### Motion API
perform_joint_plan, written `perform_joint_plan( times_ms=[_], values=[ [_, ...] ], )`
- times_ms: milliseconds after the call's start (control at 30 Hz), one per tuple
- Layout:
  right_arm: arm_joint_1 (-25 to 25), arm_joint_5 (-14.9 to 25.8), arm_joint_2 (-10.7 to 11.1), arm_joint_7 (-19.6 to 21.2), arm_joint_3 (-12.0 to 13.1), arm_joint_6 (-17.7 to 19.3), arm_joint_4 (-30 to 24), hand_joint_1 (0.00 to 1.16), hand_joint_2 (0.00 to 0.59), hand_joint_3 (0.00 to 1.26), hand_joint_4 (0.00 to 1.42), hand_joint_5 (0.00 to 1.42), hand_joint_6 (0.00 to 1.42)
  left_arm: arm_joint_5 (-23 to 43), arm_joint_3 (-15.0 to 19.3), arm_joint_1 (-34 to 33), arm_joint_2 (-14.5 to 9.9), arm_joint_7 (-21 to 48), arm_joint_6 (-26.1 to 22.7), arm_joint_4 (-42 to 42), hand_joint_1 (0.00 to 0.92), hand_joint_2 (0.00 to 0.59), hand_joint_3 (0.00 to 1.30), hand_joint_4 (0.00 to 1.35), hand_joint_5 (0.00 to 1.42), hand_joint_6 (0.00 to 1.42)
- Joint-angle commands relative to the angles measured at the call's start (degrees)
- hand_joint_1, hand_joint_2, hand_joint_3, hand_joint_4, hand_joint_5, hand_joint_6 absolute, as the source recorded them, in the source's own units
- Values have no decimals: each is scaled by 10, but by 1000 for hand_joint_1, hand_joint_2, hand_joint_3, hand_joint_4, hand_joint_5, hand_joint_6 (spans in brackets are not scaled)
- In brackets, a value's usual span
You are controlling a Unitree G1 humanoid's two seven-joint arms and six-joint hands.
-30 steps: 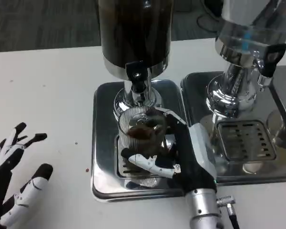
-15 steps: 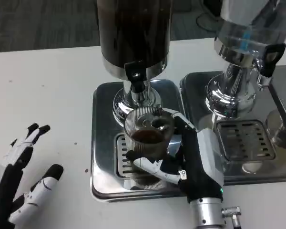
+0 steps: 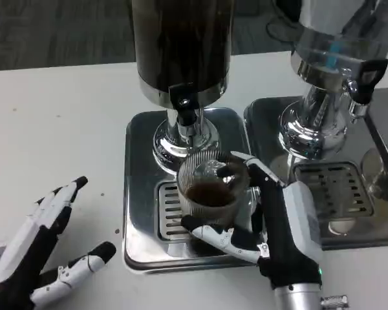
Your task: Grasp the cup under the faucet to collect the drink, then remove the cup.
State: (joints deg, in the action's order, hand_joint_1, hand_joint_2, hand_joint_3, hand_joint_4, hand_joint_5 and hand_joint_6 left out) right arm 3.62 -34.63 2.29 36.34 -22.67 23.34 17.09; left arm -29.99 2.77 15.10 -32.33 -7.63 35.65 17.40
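Two hands: right hand (image 3: 271, 223) wraps the ribbed glass cup (image 3: 210, 194); left hand (image 3: 42, 252) spread, idle, well apart.
Cup: upright on drip tray (image 3: 139, 194), just front of faucet (image 3: 186, 106).
Exit: toward tray's front edge.

A ribbed cup (image 3: 210, 190) holding dark drink is gripped by the right hand (image 3: 271, 223) over the drip tray (image 3: 139, 194), below the faucet (image 3: 186, 110); the left hand (image 3: 35, 255) is spread above the table (image 3: 58, 129).

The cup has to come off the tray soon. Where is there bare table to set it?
Bare white table lies left of the steel drip tray, beyond the open left hand. Crowded: right hand holding the ribbed glass cup under the dark dispenser's faucet.
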Motion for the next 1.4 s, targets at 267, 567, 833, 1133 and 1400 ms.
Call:
perform_joint_plan(
  times_ms=[267,567,833,1133,1400],
  values=[
    [58,9,31,-45,16,47,-113,875,231,505,681,929,1319,-29,-8,40,-12,10,-63,-88,0,84,0,0,0,0],
    [128,-9,45,-69,8,68,-205,873,231,515,681,929,1319,-58,15,105,-13,-20,-61,-159,0,68,0,0,0,0],
    [150,-4,58,-94,12,86,-223,864,228,523,685,939,1319,-92,15,160,4,-43,-75,-207,0,56,0,0,0,0],
    [171,33,99,-152,33,117,-257,858,231,525,698,943,1319,-136,25,211,14,-76,-87,-242,0,50,0,0,0,0],
    [186,44,93,-188,33,119,-267,847,234,531,698,945,1319,-157,25,243,28,-102,-94,-255,0,46,0,0,0,0]
  ],
)
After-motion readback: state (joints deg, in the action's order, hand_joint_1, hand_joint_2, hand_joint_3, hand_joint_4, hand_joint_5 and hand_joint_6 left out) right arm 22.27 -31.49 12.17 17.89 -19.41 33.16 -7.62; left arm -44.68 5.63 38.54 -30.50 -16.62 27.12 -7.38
